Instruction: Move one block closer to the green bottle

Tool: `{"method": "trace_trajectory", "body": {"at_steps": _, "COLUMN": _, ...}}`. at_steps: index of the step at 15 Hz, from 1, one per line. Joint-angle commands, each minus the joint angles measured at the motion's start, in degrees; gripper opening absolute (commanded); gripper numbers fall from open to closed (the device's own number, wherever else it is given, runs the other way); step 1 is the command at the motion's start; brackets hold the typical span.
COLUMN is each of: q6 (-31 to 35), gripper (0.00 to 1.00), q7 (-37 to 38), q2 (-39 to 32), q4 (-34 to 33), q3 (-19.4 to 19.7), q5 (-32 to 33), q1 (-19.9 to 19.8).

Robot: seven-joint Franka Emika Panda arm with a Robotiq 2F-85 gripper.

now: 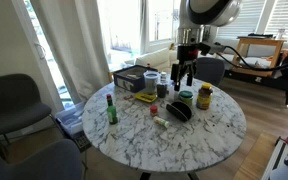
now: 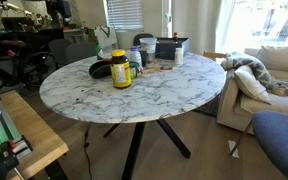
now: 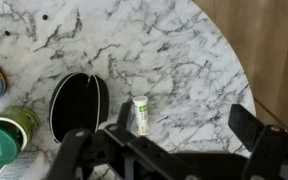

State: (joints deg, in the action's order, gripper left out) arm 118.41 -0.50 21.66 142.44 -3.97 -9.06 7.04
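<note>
The green bottle (image 1: 111, 108), slim and dark with a red cap, stands on the round marble table (image 1: 214, 135) near one edge. It does not show in the wrist view. A few small coloured pieces that may be blocks (image 1: 145, 97) lie near the middle, too small to tell apart. My gripper (image 1: 182, 72) hangs above the table, roughly over the white tube. In the wrist view its fingers (image 3: 184, 125) are spread apart with the white tube between them.
A yellow-lid jar (image 1: 204, 96) (image 2: 120, 68), a green-lid jar (image 1: 186, 98) (image 3: 2, 140), a black oval case (image 1: 179, 111) (image 3: 77, 103) and a white tube (image 1: 159, 120) (image 3: 141, 113) stand close together. A dark box (image 1: 134, 78) (image 2: 169, 48) sits at the back. Chairs surround the table.
</note>
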Motion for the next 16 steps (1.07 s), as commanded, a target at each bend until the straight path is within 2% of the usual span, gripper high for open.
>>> {"method": "trace_trajectory", "body": {"at_steps": 1, "q6": -0.1, "gripper": 1.0, "q7": -0.1, "q2": 0.0, "q4": -0.1, "q3": -0.2, "q5": -0.1, "q1": -0.2}}
{"method": "trace_trajectory", "body": {"at_steps": 4, "q6": 0.6, "gripper": 1.0, "q7": 1.4, "q2": -0.3, "q4": -0.4, "q3": -0.1, "q5": -0.2, "q1": -0.8}}
{"method": "trace_trajectory", "body": {"at_steps": 6, "q6": 4.2, "gripper": 1.0, "q7": 5.8, "q2": -1.0, "q4": -1.0, "q3": 0.9, "q5": 1.9, "q1": -4.0}}
{"method": "trace_trajectory", "body": {"at_steps": 11, "q6": 5.5, "gripper": 1.0, "q7": 5.5, "q2": -2.6, "q4": -2.6, "q3": 9.9, "q5": 5.8, "q1": -14.3}}
{"method": "trace_trajectory", "body": {"at_steps": 14, "q6": 7.7, "gripper": 1.0, "q7": 5.6, "q2": -7.3, "q4": -5.0, "q3": 15.6, "q5": 7.3, "q1": -20.2}}
{"method": "trace_trajectory", "body": {"at_steps": 16, "q6": 8.2, "gripper": 1.0, "q7": 7.0, "q2": -11.6, "q4": -8.2, "q3": 18.4, "q5": 5.9, "q1": -22.5}}
